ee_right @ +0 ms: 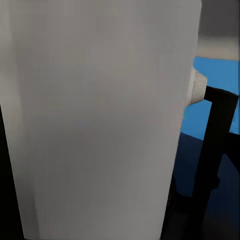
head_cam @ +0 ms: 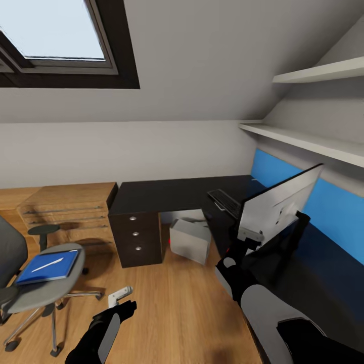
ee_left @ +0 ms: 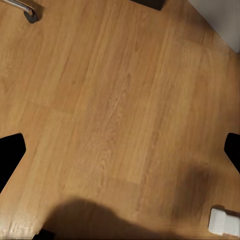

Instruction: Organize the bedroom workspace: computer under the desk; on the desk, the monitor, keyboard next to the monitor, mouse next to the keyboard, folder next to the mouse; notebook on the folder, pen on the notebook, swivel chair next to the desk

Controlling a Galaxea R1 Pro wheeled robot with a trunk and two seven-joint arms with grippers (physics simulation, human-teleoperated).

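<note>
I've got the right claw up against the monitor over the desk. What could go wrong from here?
1. The monitor leans tilted over the desk; the right claw holds it near a lower corner, so it may slip or topple.
2. The keyboard lies just beside it and could get knocked.
3. The right wrist view is mostly monitor panel, so placement is hard to judge.

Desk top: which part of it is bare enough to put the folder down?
The desk is bare on its left wing, above the drawers, up to the keyboard. The right wing is crowded: the monitor and the right hand sit there.
</note>
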